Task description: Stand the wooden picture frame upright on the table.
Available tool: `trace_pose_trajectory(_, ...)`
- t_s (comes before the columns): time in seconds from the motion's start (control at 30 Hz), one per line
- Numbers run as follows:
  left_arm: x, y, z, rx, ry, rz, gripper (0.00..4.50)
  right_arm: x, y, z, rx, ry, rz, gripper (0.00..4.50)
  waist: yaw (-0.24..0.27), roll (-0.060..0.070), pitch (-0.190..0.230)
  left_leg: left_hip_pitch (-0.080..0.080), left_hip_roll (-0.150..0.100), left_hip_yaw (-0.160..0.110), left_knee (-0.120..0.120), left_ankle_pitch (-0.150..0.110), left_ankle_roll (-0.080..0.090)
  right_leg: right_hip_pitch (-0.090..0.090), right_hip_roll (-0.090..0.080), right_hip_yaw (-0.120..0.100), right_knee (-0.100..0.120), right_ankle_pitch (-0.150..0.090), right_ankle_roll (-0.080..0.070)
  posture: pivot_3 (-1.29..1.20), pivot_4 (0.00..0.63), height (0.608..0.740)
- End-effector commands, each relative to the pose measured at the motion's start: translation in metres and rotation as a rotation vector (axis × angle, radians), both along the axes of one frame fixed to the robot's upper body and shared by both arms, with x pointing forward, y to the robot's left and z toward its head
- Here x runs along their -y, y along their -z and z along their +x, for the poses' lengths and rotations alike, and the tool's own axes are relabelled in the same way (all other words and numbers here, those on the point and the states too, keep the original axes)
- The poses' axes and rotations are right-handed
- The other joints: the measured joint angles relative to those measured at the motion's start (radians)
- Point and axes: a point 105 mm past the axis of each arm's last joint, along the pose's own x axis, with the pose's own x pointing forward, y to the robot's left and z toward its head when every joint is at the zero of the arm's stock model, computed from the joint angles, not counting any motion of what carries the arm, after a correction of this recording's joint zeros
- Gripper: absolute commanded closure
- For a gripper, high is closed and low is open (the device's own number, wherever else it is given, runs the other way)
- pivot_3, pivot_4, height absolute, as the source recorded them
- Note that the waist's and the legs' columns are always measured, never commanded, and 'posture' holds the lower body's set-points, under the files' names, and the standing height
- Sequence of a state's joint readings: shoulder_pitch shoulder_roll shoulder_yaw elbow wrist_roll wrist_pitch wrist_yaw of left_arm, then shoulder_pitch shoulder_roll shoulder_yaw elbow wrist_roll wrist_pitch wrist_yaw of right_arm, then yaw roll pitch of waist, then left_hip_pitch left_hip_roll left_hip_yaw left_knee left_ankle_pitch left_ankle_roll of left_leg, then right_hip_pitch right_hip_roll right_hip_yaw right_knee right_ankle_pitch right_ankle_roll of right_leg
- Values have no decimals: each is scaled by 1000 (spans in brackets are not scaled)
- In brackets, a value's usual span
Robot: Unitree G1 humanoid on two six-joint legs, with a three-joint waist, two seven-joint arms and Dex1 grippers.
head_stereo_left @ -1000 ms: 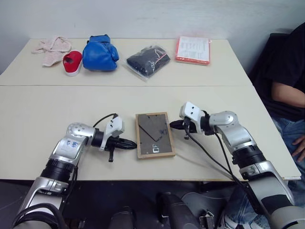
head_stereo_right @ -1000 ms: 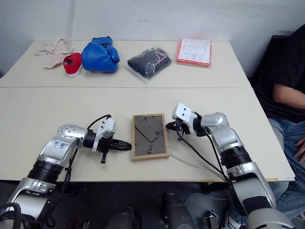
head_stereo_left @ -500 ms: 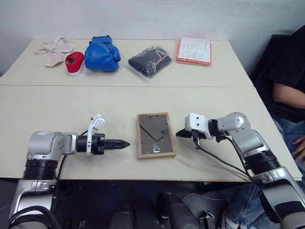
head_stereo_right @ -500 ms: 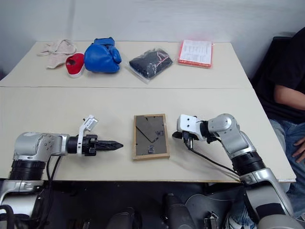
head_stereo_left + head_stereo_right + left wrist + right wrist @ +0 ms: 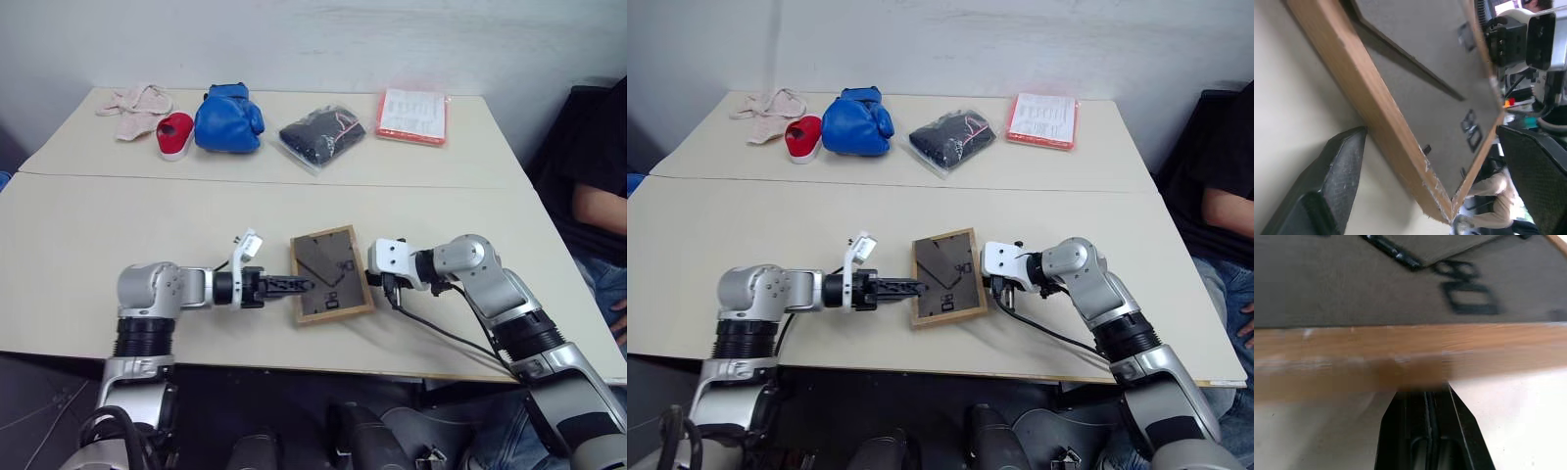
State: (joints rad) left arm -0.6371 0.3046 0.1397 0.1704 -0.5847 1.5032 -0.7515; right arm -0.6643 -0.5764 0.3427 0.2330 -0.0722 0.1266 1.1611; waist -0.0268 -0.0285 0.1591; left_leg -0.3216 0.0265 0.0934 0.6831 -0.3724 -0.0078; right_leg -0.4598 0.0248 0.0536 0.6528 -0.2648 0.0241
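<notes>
The wooden picture frame (image 5: 331, 266) is tilted, its right side raised off the table (image 5: 147, 215), its dark grey back and stand leg up, skewed a little counter-clockwise. My left gripper (image 5: 302, 284) is open, lying level, its two black fingers (image 5: 1327, 196) on either side of the frame's left wooden edge (image 5: 1381, 127); one finger sits by the table surface, the other over the back panel. My right gripper (image 5: 372, 279) is shut, its closed tips (image 5: 1422, 394) meeting the frame's right edge (image 5: 1400, 362).
Along the far half of the table lie a pinkish cloth (image 5: 137, 100), a red and white shoe (image 5: 174, 134), a blue boxing glove (image 5: 228, 117), a black bagged bundle (image 5: 321, 137) and an orange-edged packet (image 5: 411, 115). A person (image 5: 600, 201) sits at the right.
My left gripper has opened, rolled over and slid right, and it now straddles the frame's left edge. The frame has turned slightly askew. My right gripper stayed shut at the right edge.
</notes>
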Motion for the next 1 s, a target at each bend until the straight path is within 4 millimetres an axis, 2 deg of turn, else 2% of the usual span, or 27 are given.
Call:
trace_pose_trajectory(0.03, 5, 3, -9, -72, 43, -22, 1227, -4, -14, -1, 45, -19, 25, 4500, -3, 0, 0, -1, 0, 0, 0, 0, 0, -1, 0, 0, 1, 0, 0, 0, 150, 740)
trace_pose_trajectory(0.13, -1, 2, -9, -60, 31, 10, 2146, -4, -13, -1, 44, -18, 22, 4500, -10, 0, 1, -3, 1, 0, 0, 0, -1, -4, 0, 0, 2, 0, 0, 0, 150, 740)
trace_pose_trajectory(0.23, -20, 7, -5, -33, -16, 88, 2146, 3, -14, -1, 37, -11, 1, 4500, -19, -1, 1, -2, 1, 0, 0, 0, -3, -4, 0, 0, 0, 0, 0, 0, 150, 740)
trace_pose_trajectory(0.4, -41, -2, -10, -11, -26, 105, 2146, 24, -18, -6, 23, -35, -74, 4500, -32, -1, 1, 0, 1, 0, 0, 1, -4, -3, 1, 0, 2, -1, -1, 0, 150, 740)
trace_pose_trajectory(0.5, -47, -2, -19, -16, 3, 129, 1587, 32, -20, -17, -10, -84, -117, 4500, -33, -1, 2, 0, 1, 0, -1, 1, -4, -4, 1, 0, 2, -1, -1, 0, 150, 740)
trace_pose_trajectory(0.67, -41, 0, -25, -31, 49, 139, 73, 25, -15, -31, -53, -140, -134, 4500, -29, -1, 2, 0, 1, 0, -1, 1, -4, -3, 1, 0, 2, -1, -1, 0, 150, 740)
trace_pose_trajectory(0.8, -34, 13, -24, -52, 59, 191, 17, 19, -12, -30, -40, -139, -130, 4500, -25, -1, 2, 0, 1, 0, -1, 1, -4, -3, 1, 0, 1, -2, -1, 0, 150, 740)
trace_pose_trajectory(1.0, -12, 23, -23, -60, 113, 232, 17, 5, -16, -25, -19, -145, -120, 4500, -2, -1, 1, 0, 0, 0, 0, -1, -2, -2, 0, 1, 0, -2, 0, 0, 150, 740)
